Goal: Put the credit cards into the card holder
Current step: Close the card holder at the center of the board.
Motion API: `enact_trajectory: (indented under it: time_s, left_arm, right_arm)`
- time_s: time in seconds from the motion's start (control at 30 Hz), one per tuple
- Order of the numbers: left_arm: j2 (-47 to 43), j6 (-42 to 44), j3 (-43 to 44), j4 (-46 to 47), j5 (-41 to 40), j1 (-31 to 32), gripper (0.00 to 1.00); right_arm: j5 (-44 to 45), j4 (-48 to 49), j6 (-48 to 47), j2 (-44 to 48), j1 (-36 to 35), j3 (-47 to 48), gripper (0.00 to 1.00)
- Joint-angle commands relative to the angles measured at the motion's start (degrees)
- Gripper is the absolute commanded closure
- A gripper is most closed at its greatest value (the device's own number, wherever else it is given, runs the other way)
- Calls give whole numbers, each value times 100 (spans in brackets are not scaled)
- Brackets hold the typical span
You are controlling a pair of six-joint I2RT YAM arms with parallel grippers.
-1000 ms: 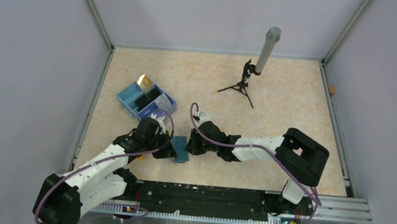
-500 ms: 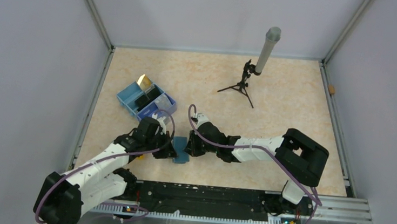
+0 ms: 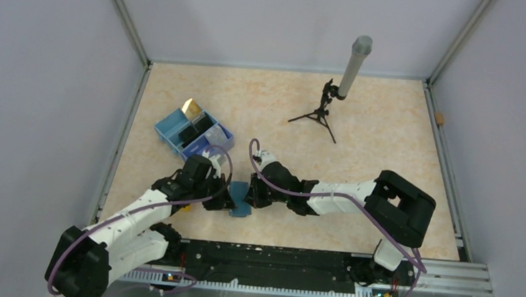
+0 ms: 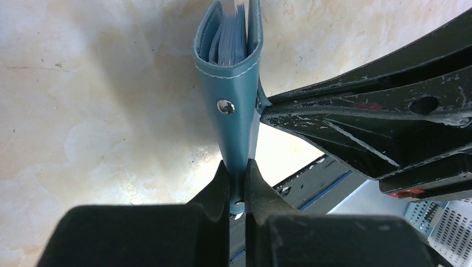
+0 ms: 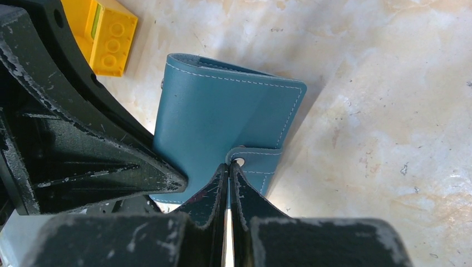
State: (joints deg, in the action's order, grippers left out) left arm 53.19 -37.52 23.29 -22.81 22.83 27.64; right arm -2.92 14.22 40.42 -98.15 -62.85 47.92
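The left gripper (image 4: 237,179) is clamped on the lower edge of the teal, white-stitched, wallet-like folding card holder (image 4: 236,94). Both black fingers press flat against its covers. The holder stands on edge straight ahead of the fingertips, its fold towards the camera. A small metal snap stud faces the camera, and pale blue leaves show between the two covers at the far end.

The right gripper (image 5: 229,175) is closed, finger against finger. Its tips are at the holder's short clasp strap (image 5: 257,161), right by the snap. Whether the strap is pinched between them cannot be told. From this wrist the holder's broad outer face spreads ahead of the tips and to their left, and the left gripper's fingers meet it from that side.

Beyond them, at upper left, a yellow studded plastic toy block (image 5: 110,32) lies on the beige marbled table (image 5: 389,83).

From above, the two grippers meet around the holder between the arms. Past the left gripper sits a blue partitioned tray box (image 3: 168,131). A gold credit card (image 3: 192,107) leans in its far compartment, with a black credit card (image 3: 195,131) just nearer. Far beyond the right gripper stands a grey tube on a black tripod (image 3: 317,114).
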Motion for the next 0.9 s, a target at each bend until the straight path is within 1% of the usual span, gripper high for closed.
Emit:
enact_trajectory:
  time_s: [0.0, 0.33, 0.6, 0.87]
  left_arm:
    - [104, 165, 54, 54, 160, 10, 100]
    - [121, 193, 40, 99, 253, 12, 100]
    - [95, 226, 2, 155, 383, 10, 100]
    - [79, 323, -100, 400, 741, 28, 100]
  right_arm:
    - [-157, 586, -106, -44, -94, 144, 100]
    - [-161, 540, -119, -249, -93, 226, 100]
    - [56, 320, -112, -240, -50, 303, 100]
    - [-336, 317, -288, -350, 184, 349, 100]
